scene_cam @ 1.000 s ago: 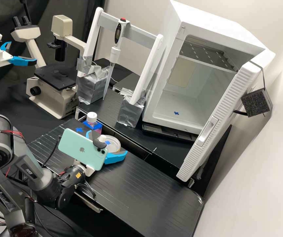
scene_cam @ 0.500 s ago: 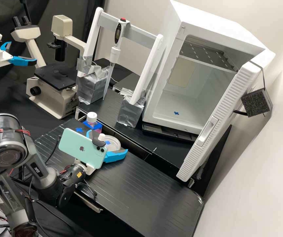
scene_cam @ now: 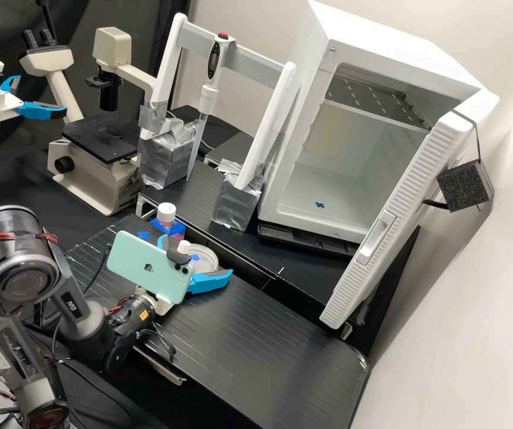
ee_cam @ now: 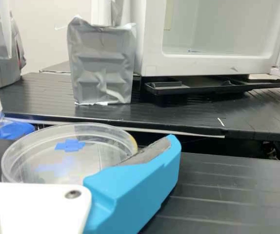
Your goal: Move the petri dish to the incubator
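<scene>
Swung right since before: one big dark grey arm's elbow [scene_cam: 25, 253]. On the near black desk [scene_cam: 256, 339], by its far edge, one white gripper [scene_cam: 197, 256] closes two blue fingers [ee_cam: 140, 187] around one round, clear plastic petri dish [scene_cam: 209, 257]. Probably light, stiff, slippery, easy to crack; hold its sides gently.

One beige microscope [scene_cam: 96, 186], stood left of a white frame [scene_cam: 268, 125]. One pipette [scene_cam: 209, 99], hung upright from the frame, its legs in silver-wrapped blocks [scene_cam: 236, 204]. One white-capped bottle [scene_cam: 167, 213], upright.
</scene>
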